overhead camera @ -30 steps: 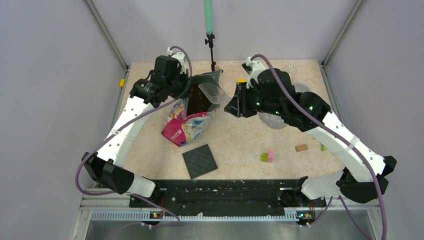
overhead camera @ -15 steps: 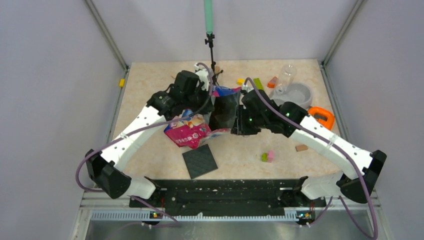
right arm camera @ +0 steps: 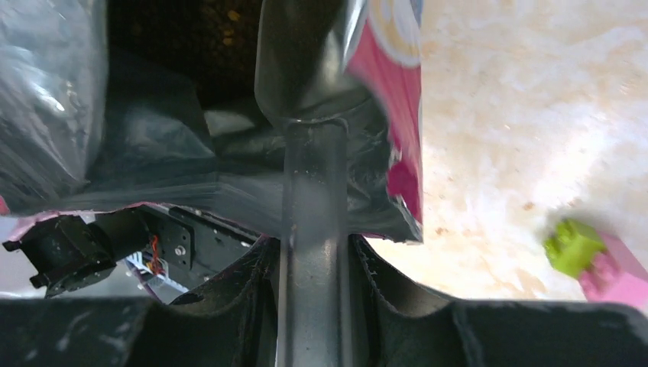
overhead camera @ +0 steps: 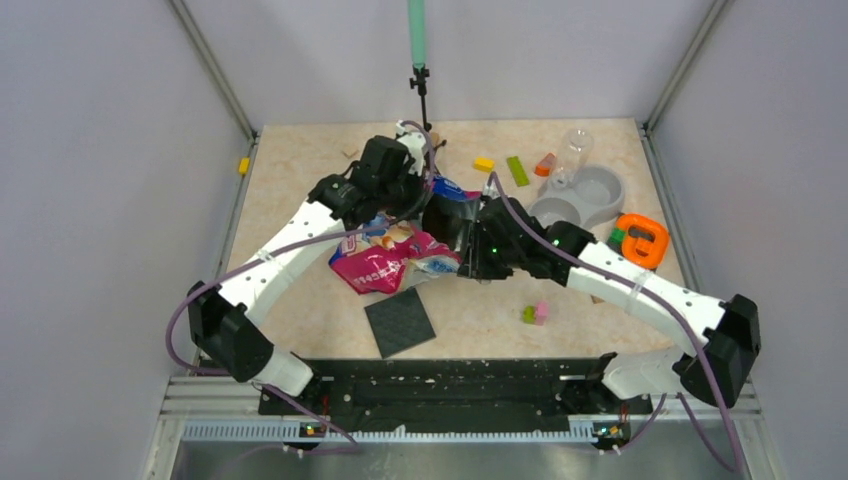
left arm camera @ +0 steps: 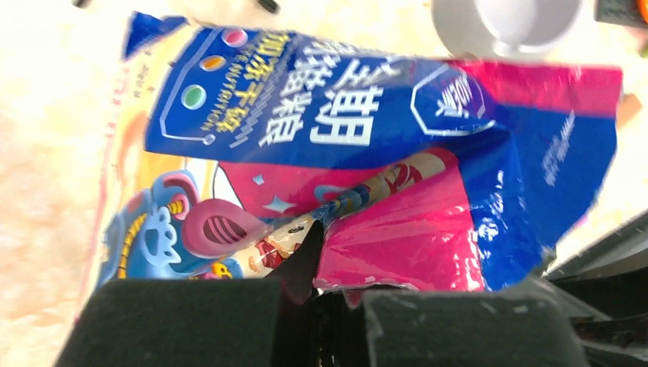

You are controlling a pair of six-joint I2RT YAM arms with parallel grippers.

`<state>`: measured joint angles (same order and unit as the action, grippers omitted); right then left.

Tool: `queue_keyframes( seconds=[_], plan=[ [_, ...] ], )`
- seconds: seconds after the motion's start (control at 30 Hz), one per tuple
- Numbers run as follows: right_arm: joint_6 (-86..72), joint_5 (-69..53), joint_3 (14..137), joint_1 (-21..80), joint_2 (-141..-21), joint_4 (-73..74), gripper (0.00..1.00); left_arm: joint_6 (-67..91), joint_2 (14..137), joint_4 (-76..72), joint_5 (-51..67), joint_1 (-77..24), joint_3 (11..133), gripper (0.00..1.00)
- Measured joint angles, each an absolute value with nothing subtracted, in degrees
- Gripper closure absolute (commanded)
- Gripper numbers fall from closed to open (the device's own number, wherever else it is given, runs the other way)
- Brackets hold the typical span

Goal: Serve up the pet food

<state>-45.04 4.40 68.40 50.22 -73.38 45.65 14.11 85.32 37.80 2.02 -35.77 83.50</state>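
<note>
Right wrist: scoop (right arm camera: 309,153) inside bag (right arm camera: 390,92) — walls crowding it; green block (right arm camera: 571,246) nearby.

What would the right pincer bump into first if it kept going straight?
Probably the small brown kibble pellets inside the glossy pink-and-blue bag, where the right pincer's clear plastic scoop points, though depth is unclear.

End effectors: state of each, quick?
Left end effector: closed on the food bag edge.
Right end effector: gripping the clear scoop, dipped into the bag.
</note>
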Motion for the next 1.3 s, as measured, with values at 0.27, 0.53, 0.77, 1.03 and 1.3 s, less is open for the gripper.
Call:
queue_keyframes(
  seconds=[0.27,0.53,0.77,1.03,1.3],
  plan=[
    [-44.4,-1.0,63.4,50.2,-84.9,24.3,1.0,8.4,91.5,41.7,-2.8,-30.2,90.8,1.0],
    [-41.8,-3.7,66.1,49.9,-93.0,12.4,1.0,5.7,97.0,45.0,-3.7,-26.3,100.1,1.0],
    [-38.3,-6.2,65.5,47.7,-92.7,12.8,1.0,7.9,93.1,46.3,-0.9,-27.4,99.6,1.0],
    [-35.0,-5.5,54.5,47.0,-81.5,22.7,1.0,19.5,81.3,41.5,2.1,-40.1,78.0,1.0],
    [-32.6,-4.0,56.1,46.7,-78.8,26.8,1.0,15.4,88.6,51.5,-4.3,-41.6,93.8,1.0]
  ],
)
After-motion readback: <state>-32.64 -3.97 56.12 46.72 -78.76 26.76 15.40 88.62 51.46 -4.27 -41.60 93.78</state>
